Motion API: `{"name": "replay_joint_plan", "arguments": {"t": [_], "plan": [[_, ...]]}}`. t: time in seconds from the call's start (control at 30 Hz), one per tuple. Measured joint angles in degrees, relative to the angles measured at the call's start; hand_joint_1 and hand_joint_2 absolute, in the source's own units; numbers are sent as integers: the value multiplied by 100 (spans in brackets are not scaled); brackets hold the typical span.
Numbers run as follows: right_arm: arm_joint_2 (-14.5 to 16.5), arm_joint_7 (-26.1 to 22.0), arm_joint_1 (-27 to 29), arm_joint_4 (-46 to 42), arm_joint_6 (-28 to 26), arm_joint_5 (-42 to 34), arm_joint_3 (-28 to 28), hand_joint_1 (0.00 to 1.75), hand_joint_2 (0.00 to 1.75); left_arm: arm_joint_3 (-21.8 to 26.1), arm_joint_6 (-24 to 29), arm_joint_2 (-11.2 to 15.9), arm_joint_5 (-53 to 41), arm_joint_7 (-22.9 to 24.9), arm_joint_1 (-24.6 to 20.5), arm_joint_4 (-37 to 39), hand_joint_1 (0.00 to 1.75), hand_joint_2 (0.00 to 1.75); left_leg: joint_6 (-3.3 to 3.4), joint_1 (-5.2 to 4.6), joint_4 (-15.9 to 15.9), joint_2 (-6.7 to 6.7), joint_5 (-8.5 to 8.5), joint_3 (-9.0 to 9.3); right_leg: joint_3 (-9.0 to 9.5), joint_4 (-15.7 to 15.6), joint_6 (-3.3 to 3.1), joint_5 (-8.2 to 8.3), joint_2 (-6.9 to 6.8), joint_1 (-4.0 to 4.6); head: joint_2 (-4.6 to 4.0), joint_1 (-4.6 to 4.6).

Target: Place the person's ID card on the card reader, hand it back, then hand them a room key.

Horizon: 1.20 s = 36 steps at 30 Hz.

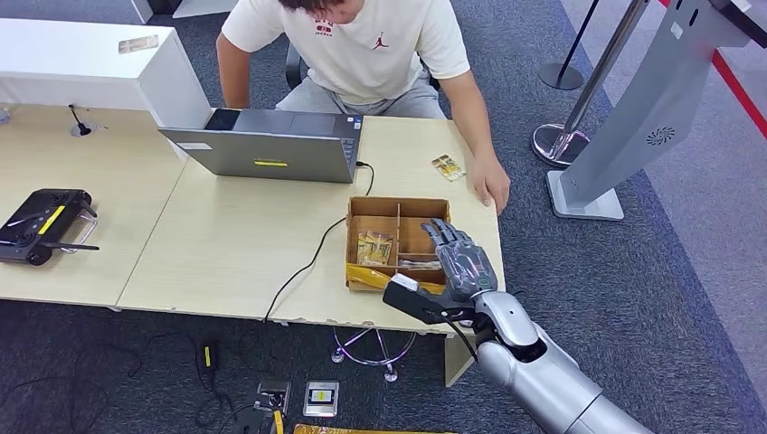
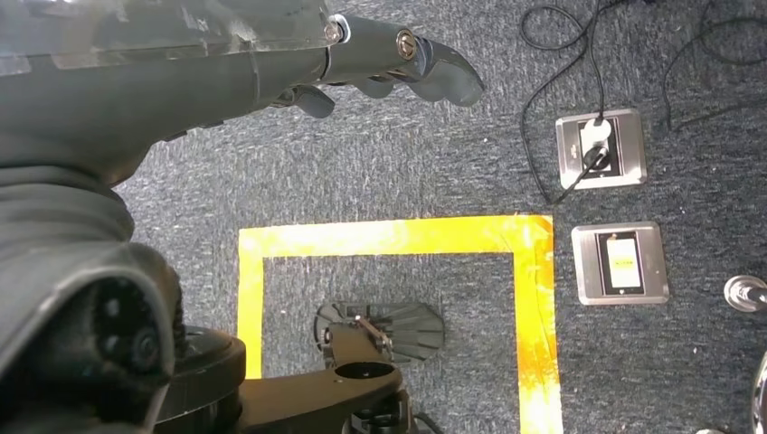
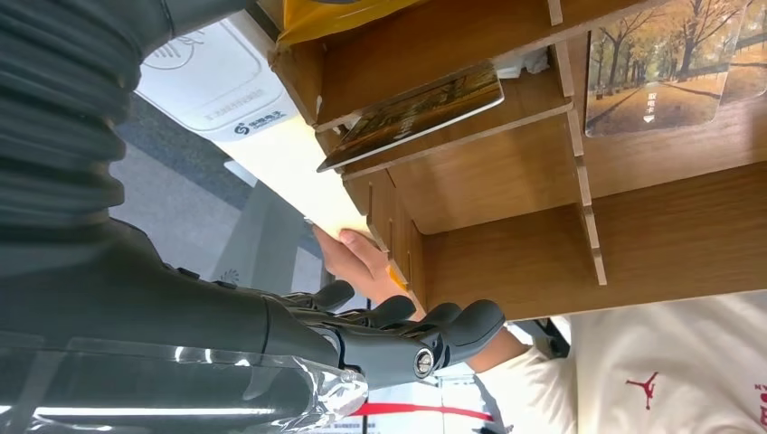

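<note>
Hovering over the wooden box (image 1: 398, 237) on the table (image 1: 235, 244), the right hand (image 1: 459, 260) holds nothing, fingers loosely apart. Room key cards (image 1: 374, 248) lie inside; another card (image 1: 448, 167) rests beside the person's hand (image 1: 491, 186).

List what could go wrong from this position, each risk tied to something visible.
1. The right hand hovers open over the partitioned brown cardboard box; its broad fingers may struggle to pinch a thin autumn-tree printed card lying against a divider.
2. The light box could slide or tip if pushed.
3. The person's hand rests on the table nearby; a sweep could brush it.
</note>
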Motion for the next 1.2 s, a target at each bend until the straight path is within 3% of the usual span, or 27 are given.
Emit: {"name": "replay_joint_plan", "arguments": {"t": [0.1, 0.13, 0.93, 1.2], "plan": [[51, -3, -35, 125, -7, -16, 2, 143, 175, 0, 0, -8, -9, 0, -2, 3, 0, 0, 0, 0, 0, 0, 0, -1, -1, 0, 0, 0, 0, 0, 0, -1], [65, -3, -43, 163, -7, -23, 2, 175, 175, 0, 0, -11, -11, 0, -3, 5, 0, 0, 0, 0, 0, 0, 0, -1, 0, 0, 0, 0, 0, 0, 0, -1], [160, -46, -209, 510, -69, -280, 43, 175, 175, 135, 0, -35, -193, -150, 2, 65, 0, 0, 0, 0, 0, -1, 0, 0, 0, 0, 0, 0, -1, 0, 0, -1], [163, -37, -218, 526, -490, -355, 89, 175, 175, 229, 0, -45, -344, -155, 5, 90, 0, 0, 0, 0, 0, -1, 1, 0, 0, 0, 0, 0, -1, 0, 0, 0]]}}
